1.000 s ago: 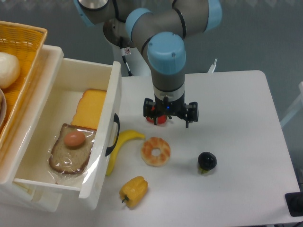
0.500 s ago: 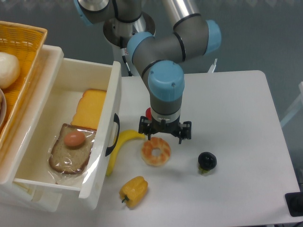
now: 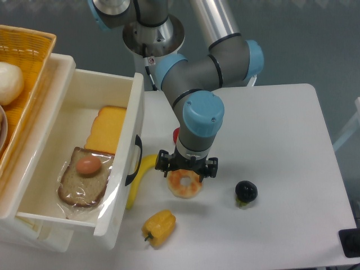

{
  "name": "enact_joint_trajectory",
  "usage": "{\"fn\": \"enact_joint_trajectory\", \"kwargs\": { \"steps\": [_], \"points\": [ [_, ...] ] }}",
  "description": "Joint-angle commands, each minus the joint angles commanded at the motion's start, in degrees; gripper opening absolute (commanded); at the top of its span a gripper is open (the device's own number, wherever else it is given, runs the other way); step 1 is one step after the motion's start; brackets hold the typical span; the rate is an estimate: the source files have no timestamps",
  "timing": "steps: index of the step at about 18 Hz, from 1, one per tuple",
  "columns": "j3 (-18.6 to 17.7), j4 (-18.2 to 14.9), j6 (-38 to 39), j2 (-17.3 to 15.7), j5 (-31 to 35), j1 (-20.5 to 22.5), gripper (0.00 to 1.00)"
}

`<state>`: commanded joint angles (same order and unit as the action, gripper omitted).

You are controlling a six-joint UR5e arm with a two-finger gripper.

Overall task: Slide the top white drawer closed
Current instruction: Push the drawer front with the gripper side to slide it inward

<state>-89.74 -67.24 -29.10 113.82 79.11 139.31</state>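
The top white drawer (image 3: pixel 125 169) stands pulled far out at the left, with its flat front panel and curved black handle (image 3: pixel 135 160) facing right. Inside it lie a yellow slice (image 3: pixel 107 130) and a wrapped slice of bread with an egg (image 3: pixel 84 175). My gripper (image 3: pixel 186 170) hangs over the table to the right of the drawer front, just above a glazed donut (image 3: pixel 185 183). Its fingers point down and are spread wide open. It holds nothing that I can see.
A banana (image 3: pixel 140 179) lies right against the drawer front below the handle. A yellow pepper (image 3: pixel 158 226) lies near the front edge, a dark round fruit (image 3: pixel 246 192) to the right, a red object (image 3: pixel 176 135) behind the wrist. A yellow wicker basket (image 3: pixel 22 67) sits at top left.
The arm has moved toward the front and slightly left, from above the red object to above the donut. The drawer and the loose items have not moved.
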Motion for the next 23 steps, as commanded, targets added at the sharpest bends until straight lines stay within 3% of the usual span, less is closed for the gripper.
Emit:
{"fn": "enact_joint_trajectory", "kwargs": {
  "steps": [23],
  "points": [
    [-0.7,-0.3,0.1,-0.4,-3.7,-1.1,1.00]
  ]
}}
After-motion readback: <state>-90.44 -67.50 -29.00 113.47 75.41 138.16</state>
